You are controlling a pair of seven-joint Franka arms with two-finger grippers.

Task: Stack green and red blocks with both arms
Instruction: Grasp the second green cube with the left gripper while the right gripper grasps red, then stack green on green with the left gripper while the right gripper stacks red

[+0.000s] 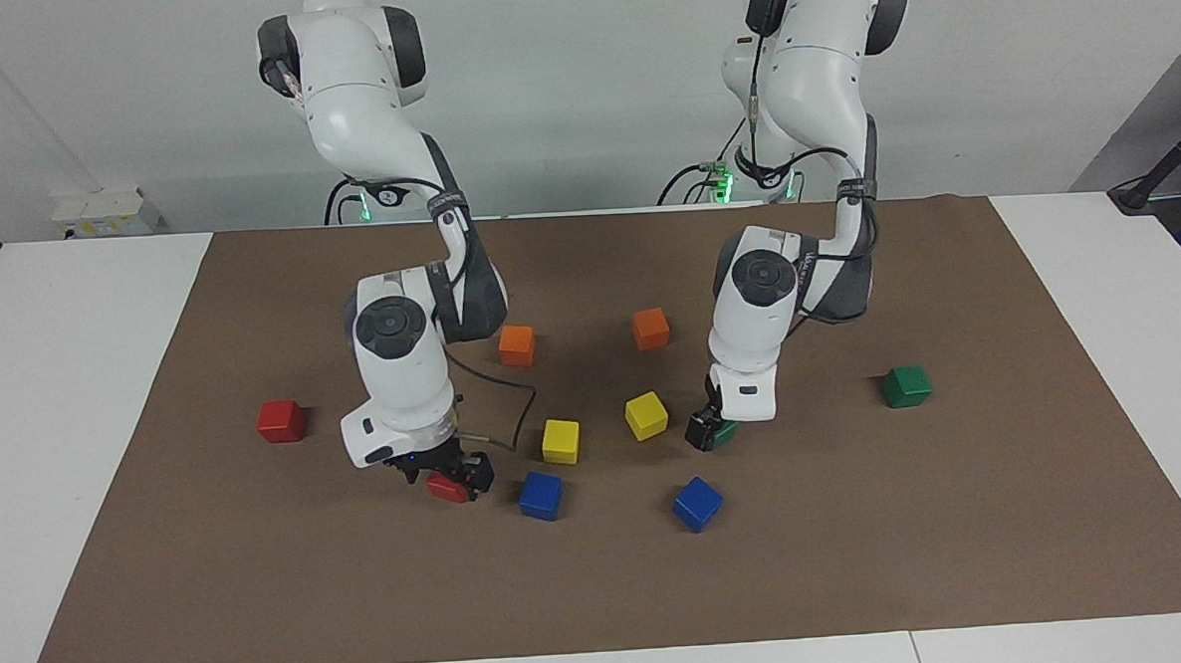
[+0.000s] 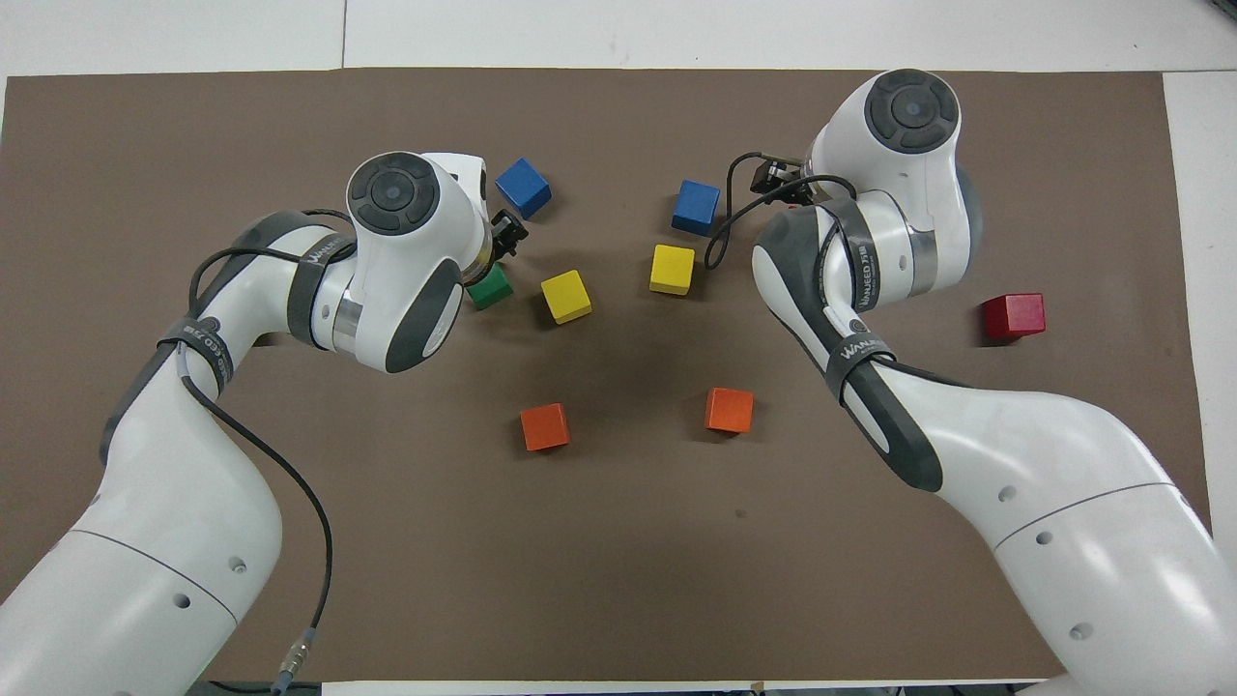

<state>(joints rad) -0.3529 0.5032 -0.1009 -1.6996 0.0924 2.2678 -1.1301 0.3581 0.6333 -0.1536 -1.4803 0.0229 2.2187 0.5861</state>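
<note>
My right gripper (image 1: 450,480) is open above a red block (image 1: 447,489), which sits on the brown mat beside a blue cube. My left gripper (image 1: 710,432) is open just above a green block (image 1: 726,433), which also shows in the overhead view (image 2: 490,288) beside a yellow cube. A second red block (image 1: 280,421) lies free toward the right arm's end of the mat and shows in the overhead view (image 2: 1015,315). A second green block (image 1: 907,385) lies free toward the left arm's end; in the overhead view the left arm hides it.
Two orange cubes (image 1: 516,345) (image 1: 651,328) lie nearer to the robots. Two yellow cubes (image 1: 560,440) (image 1: 646,415) lie between the grippers. Two blue cubes (image 1: 541,495) (image 1: 697,503) lie farther out. The brown mat (image 1: 1007,513) covers the white table.
</note>
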